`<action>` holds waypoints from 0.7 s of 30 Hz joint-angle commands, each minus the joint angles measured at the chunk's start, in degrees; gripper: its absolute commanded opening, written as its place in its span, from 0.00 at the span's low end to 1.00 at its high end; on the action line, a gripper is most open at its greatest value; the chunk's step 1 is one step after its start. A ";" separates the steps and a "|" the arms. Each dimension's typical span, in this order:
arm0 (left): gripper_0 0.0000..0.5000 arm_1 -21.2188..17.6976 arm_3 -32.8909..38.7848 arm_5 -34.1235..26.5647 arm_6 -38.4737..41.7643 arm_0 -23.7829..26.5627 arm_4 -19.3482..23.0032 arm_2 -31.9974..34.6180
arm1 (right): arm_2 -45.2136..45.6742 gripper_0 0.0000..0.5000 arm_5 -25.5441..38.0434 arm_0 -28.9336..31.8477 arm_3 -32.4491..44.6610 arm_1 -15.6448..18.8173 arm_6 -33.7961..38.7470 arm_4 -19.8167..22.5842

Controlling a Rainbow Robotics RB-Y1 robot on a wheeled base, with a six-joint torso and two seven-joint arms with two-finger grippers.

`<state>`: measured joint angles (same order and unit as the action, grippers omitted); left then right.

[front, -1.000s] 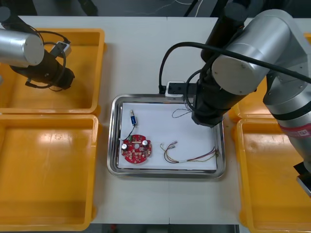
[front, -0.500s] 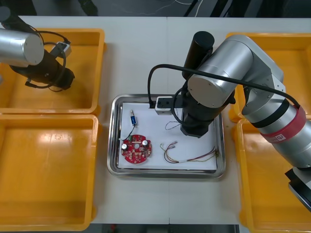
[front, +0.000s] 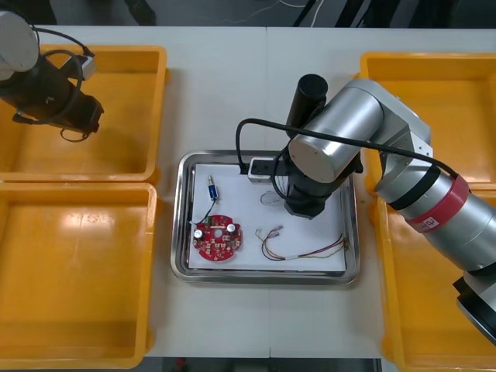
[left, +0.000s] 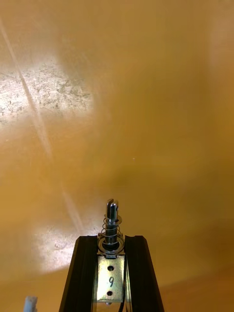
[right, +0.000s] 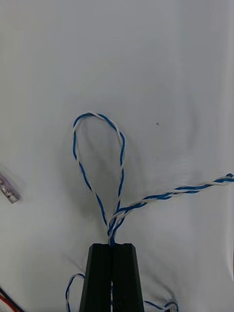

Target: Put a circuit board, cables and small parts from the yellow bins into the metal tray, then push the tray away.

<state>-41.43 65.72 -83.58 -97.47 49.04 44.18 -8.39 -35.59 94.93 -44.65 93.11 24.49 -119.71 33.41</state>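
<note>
Over the metal tray (front: 180,217), may snag the right gripper's (right: 111,245) pinched blue and white cable (right: 121,151) on release; above a yellow bin (front: 124,147), may drop the left gripper's (left: 111,239) tip-clamped small metal part (left: 111,214).

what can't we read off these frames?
- Front view: the right claw's tips, hidden under the right arm above the metal tray.
- Right wrist view: the blue and white cable's ends, cut off by the picture's edges and running behind the fingers.
- Left wrist view: the small metal part's sides, covered by the left claw's fingers.
</note>
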 commanded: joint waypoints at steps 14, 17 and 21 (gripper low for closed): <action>0.00 -1.55 16.89 -14.77 13.71 2.56 -2.96 2.68 | -0.98 1.00 -2.47 -2.11 -1.36 -1.38 -0.17 0.51; 0.00 -0.40 19.79 -17.23 16.52 2.56 -3.58 2.77 | -0.01 1.00 -2.29 -2.20 -0.65 -1.38 -0.17 0.78; 0.00 0.91 22.61 -19.69 19.51 2.56 -4.10 2.85 | 1.66 1.00 -0.62 -2.20 1.19 -1.38 -0.08 1.30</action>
<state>-41.27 85.02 -101.57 -81.45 49.07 41.02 -7.42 -36.21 93.06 -44.76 91.27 24.28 -119.70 33.87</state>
